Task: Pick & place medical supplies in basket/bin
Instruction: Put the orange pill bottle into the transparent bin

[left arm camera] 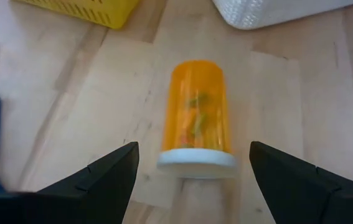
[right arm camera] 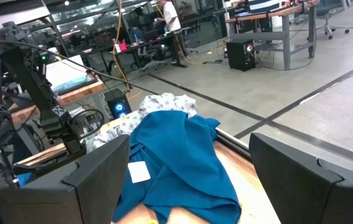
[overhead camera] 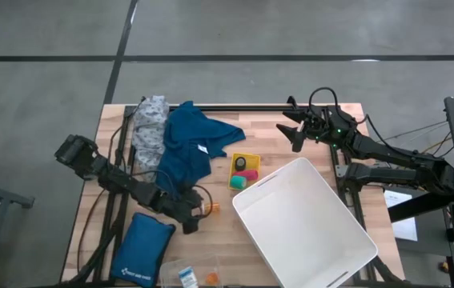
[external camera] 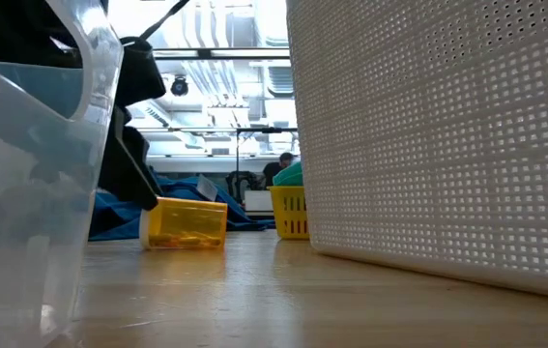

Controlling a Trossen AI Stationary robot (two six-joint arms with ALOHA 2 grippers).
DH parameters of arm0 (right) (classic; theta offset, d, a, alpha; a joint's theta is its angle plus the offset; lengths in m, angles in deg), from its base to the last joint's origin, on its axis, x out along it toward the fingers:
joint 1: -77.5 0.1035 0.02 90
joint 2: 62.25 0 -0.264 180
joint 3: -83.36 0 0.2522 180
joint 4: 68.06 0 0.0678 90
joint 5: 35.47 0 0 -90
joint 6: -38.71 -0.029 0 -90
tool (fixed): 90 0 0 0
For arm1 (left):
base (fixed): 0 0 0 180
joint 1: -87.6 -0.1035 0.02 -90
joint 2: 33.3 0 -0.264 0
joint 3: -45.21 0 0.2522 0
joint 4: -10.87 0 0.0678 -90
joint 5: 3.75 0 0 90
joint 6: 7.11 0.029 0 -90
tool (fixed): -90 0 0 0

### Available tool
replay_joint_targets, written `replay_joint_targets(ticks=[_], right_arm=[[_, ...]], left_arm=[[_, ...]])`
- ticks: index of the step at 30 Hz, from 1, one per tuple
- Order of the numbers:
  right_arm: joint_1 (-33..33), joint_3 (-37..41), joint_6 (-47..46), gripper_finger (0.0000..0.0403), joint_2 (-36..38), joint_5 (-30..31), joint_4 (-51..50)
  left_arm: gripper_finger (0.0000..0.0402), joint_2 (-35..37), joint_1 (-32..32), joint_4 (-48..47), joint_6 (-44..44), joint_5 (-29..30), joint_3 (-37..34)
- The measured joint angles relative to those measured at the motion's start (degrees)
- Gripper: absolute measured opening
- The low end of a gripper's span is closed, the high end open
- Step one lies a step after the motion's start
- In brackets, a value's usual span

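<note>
Spread wide on either side of the orange pill bottle, the left gripper is hovering low with nothing between its fingers. That bottle is lying on its side on the wooden table, white cap toward the gripper, between the blue garment and the white basket. It is looking light, rigid and smooth, likely to roll, so closing across the middle of the barrel seems safest. Its contents are showing only as a blur. Farther off, the yellow basket is holding pink and teal rolls. The right gripper is waiting over the far edge, fingers apart and empty. A clear container is blocking much of the low view.
</note>
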Motion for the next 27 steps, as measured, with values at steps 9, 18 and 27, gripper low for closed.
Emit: replay_joint_targets(ticks=[9,18,27], right_arm=[[0.02,0.0,0.0,0.0325,0.0,0.0,0.0],[0.01,0.0,0.0,0.0325,0.0,0.0,0.0],[0.01,0.01,0.01,0.0325,-0.02,0.0,0.01]], left_arm=[[0.031,0.0,-0.63,2.38,-0.95,-0.27,-2.5],[0.031,-0.02,-1.88,4.59,1.37,-1.5,-2.95],[0.031,-3.11,-1.86,7.19,0.92,-4.04,-2.98]])
